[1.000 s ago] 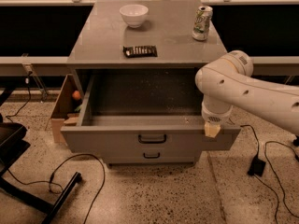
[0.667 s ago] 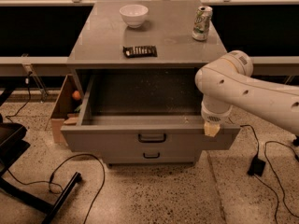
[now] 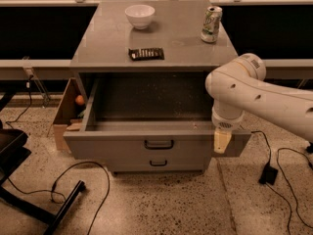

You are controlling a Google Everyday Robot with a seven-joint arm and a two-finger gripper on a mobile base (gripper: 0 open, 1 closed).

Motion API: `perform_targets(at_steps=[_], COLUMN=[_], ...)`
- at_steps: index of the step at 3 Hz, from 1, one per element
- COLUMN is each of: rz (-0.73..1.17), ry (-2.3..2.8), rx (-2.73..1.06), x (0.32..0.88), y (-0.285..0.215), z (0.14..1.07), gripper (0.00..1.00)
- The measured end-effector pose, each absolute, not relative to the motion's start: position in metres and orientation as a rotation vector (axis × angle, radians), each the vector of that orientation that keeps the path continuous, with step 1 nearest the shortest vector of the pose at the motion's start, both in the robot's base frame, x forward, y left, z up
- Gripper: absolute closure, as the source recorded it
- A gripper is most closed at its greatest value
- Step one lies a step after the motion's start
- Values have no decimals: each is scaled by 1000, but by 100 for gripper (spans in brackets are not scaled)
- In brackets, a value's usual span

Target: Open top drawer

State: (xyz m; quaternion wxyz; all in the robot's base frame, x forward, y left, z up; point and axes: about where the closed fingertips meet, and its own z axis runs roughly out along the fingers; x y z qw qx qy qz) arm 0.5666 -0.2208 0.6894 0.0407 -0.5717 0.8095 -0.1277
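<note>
The top drawer [image 3: 122,148] of the grey cabinet stands pulled far out toward me. Its flat front carries a small black bar handle [image 3: 159,144], and its deep grey inside is speckled with crumbs. My gripper [image 3: 222,141] hangs from the white arm at the right end of the drawer front, well to the right of the handle. It holds nothing that I can see.
On the cabinet top [image 3: 98,43] sit a white bowl [image 3: 140,15], a green-and-white can [image 3: 211,24] and a dark flat packet [image 3: 145,54]. A lower drawer handle [image 3: 158,163] shows below. A cardboard box [image 3: 66,109] holding an orange stands at left. Black cables [image 3: 73,180] lie on the floor.
</note>
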Motion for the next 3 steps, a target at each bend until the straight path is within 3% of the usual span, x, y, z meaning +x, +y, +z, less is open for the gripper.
perform_targets(at_steps=[1,2,3], rz=[-391,-376,-255], ry=[2479,2483,2510], rx=[-1751,-1755,-1783], x=[567,563,532], y=[-221,-221,-224], z=[689,688,674], gripper=[0,3,25])
